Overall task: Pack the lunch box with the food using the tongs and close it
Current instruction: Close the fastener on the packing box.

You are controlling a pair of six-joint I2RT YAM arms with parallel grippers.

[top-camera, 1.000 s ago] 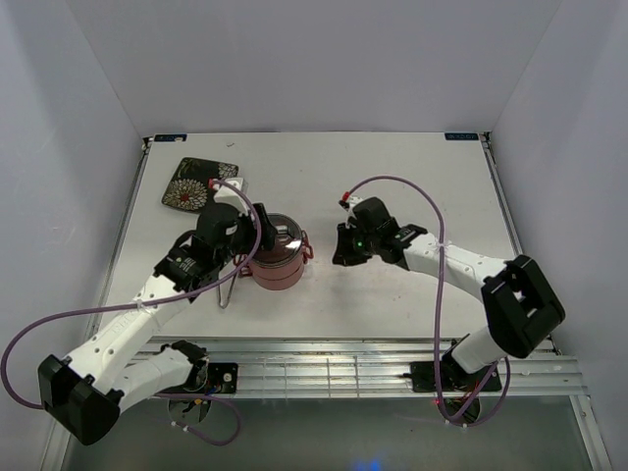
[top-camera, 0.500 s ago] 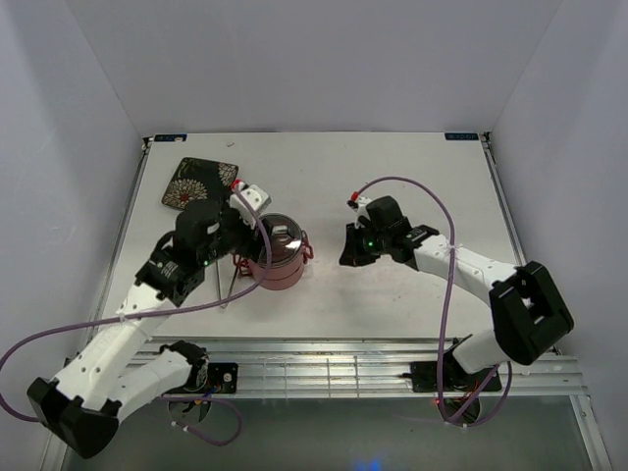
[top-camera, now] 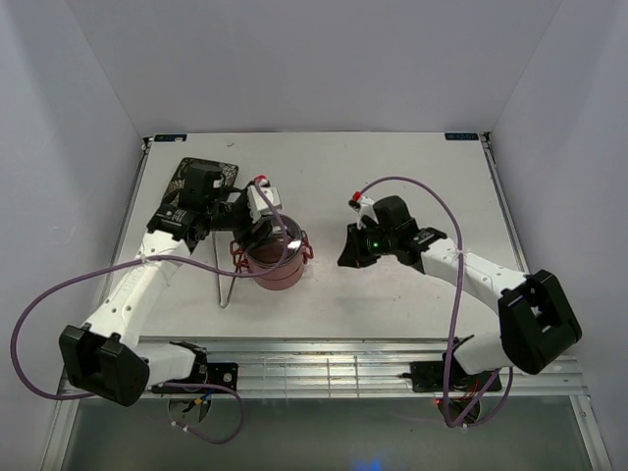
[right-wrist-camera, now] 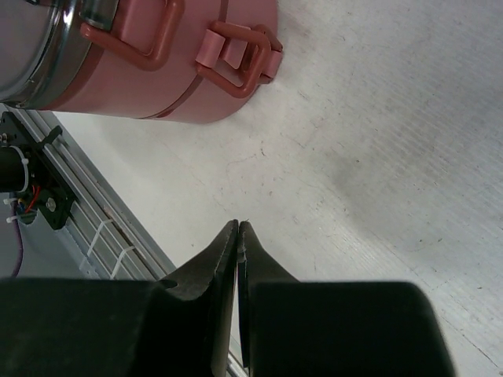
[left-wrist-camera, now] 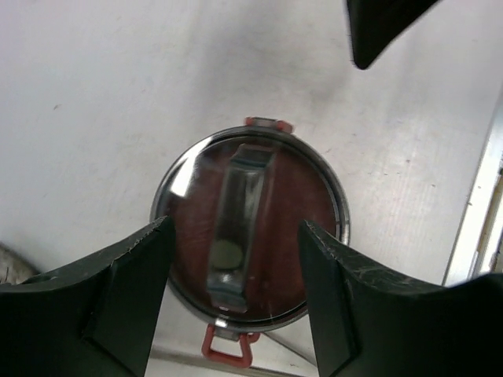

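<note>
Maroon lunch box [left-wrist-camera: 247, 236], one, sits beneath splayed left end effector [left-wrist-camera: 236, 229]; right end effector [right-wrist-camera: 237, 228] closed.

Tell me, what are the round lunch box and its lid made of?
The lunch box looks like matte pinkish-red plastic outside, judging by its dull, moulded-looking surface. The lid is probably clear plastic: it has a silvery rim, but the inside shows through.
</note>
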